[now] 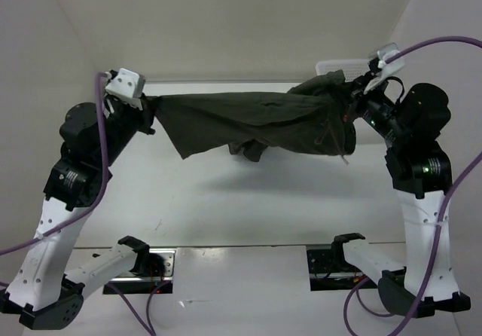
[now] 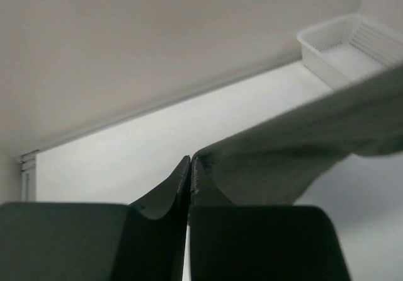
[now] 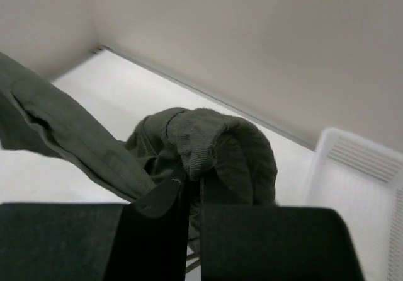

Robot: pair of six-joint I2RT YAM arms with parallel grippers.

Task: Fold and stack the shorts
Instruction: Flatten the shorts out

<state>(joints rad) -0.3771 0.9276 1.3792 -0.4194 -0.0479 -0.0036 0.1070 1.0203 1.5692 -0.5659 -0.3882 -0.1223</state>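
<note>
White table (image 1: pixel 241 208) seen from above: the shorts (image 1: pixel 256 121) hung stretched in midair over it. Left wrist: the left gripper (image 2: pixel 190 167) pinched a fabric edge, white basket (image 2: pixel 343 48) far right. Right wrist: the right gripper (image 3: pixel 192 180) pinched a bunched fold.

Olive shorts (image 1: pixel 256 121) hang stretched, wrinkled, above table.

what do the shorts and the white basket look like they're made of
shorts: soft woven cloth, perhaps cotton or a blend, matte dark olive. It wrinkles, sags in loose folds, and shows a fine ribbed texture where it bunches in the right wrist view.
basket: probably moulded white plastic with a faint sheen. It has thin stiff walls pierced by regular slots.
</note>
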